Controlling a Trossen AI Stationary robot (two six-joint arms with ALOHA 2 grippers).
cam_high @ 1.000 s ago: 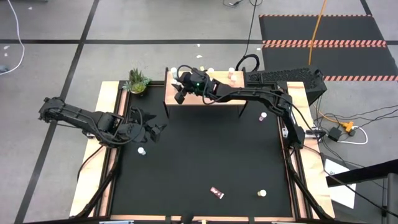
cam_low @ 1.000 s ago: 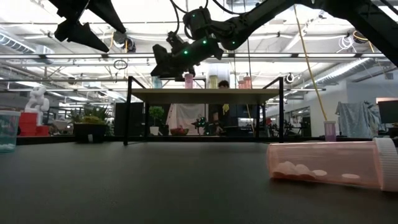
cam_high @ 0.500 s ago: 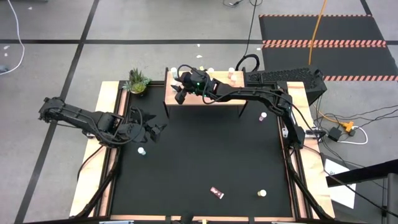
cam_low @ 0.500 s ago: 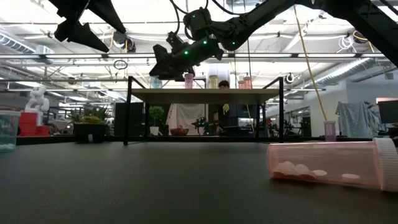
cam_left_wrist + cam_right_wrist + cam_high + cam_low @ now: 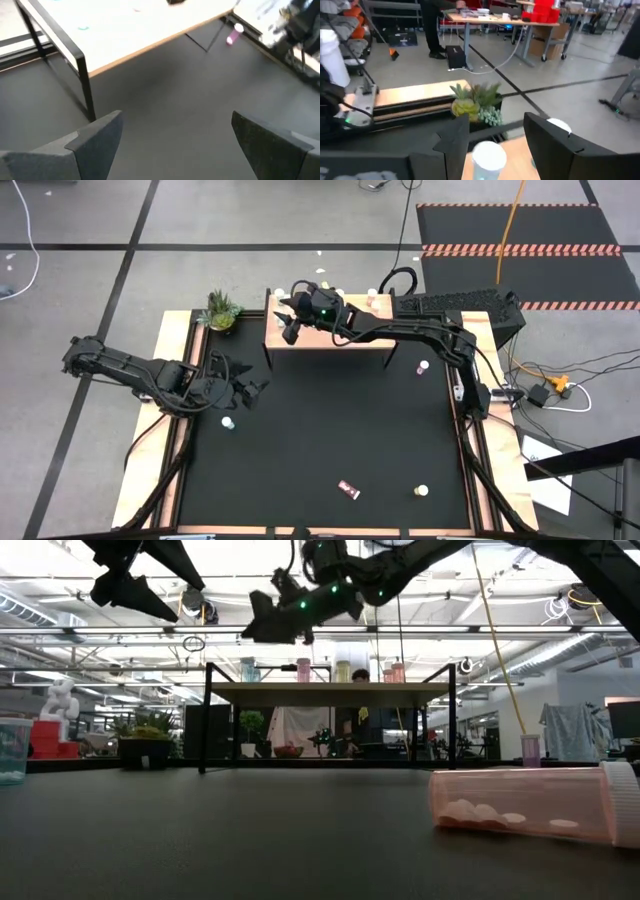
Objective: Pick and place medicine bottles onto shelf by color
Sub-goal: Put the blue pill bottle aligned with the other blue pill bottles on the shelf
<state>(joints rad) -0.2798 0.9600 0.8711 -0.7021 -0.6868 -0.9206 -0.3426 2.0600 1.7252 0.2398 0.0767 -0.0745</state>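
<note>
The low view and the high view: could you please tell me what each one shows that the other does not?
Only the low view shows the pills inside the pink bottle lying on its side, and the room behind. Only the high view shows the front right upright bottle on the black mat, and the floor cables. Both show the shelf, the potted plant, and the right gripper raised over the shelf's left end.

Potted plant [image 5: 221, 310] beside black mat [image 5: 320, 440]

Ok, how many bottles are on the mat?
4 bottles: one at the mat's left, one right of the shelf, one lying at the front, one upright front right. Arms could hide more.
</note>
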